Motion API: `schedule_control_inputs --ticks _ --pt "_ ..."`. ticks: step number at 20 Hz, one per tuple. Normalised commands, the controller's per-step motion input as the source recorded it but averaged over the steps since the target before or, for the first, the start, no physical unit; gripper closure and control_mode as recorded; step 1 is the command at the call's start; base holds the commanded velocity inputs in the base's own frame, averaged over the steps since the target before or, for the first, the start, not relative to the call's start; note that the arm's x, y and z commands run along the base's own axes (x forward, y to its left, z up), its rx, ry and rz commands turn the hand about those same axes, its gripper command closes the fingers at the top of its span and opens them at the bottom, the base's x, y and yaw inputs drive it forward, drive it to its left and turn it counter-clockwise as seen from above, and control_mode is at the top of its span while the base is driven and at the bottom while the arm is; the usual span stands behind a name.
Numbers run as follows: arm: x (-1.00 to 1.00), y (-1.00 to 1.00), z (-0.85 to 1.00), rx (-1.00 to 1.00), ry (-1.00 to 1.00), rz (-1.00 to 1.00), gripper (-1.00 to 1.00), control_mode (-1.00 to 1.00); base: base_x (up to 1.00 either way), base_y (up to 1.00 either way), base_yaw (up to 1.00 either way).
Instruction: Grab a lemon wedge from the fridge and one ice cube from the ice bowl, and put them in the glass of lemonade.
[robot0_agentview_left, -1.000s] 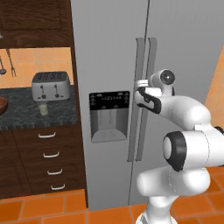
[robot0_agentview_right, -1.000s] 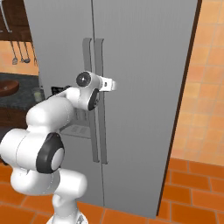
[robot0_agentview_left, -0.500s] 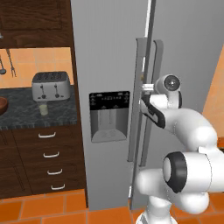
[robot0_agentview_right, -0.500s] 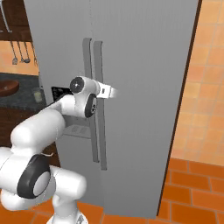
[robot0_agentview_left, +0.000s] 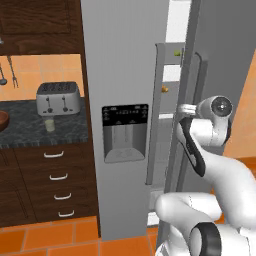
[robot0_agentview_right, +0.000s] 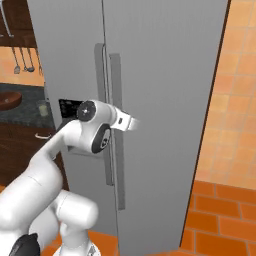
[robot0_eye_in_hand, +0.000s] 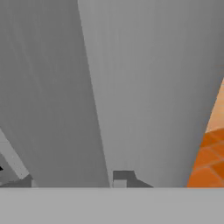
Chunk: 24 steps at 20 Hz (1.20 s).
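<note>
gripping: cannot tell; gripper (robot0_agentview_right: 131, 121) at the right door's handle (robot0_agentview_right: 116, 130)
fridge (robot0_agentview_left: 125, 75): right door ajar
lemon wedge (robot0_agentview_left: 176, 53): on upper shelf inside
glass (robot0_agentview_left: 49, 124): on counter (robot0_agentview_left: 30, 135) before toaster (robot0_agentview_left: 57, 97)

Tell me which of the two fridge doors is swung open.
The right door, the plain one without the black dispenser. It stands ajar, showing lit shelves in the gap, while the dispenser door stays flush.

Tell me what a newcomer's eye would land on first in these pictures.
The tall grey fridge fills the middle, its right door swung partly open so pale shelves show in the gap, with a small yellow-green item high up and an orange one lower. The white arm's gripper is at that door's long handle. Left on the dark counter stand a toaster and a small glass of lemonade.
</note>
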Motion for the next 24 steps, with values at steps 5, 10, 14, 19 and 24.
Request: schedule_control_inputs --ticks 5,10,14,19,24 --pt "-0.79 -0.79 0.02 0.11 0.05 -0.18 1.00 -1.00 0.00 0.00 0.00" --pt "-0.69 -0.37 0.35 0.03 0.04 -0.18 -1.00 -1.00 0.00 0.00 0.00" --pt "-0.90 0.10 1.00 0.00 0.00 -0.02 -1.00 -1.00 0.00 0.00 0.00" --pt "-0.55 0.64 1.00 -0.08 0.08 0.00 -1.00 -1.00 0.00 0.00 0.00" --pt "0.08 0.87 0.87 -0.29 0.28 0.00 -1.00 -1.00 0.00 0.00 0.00"
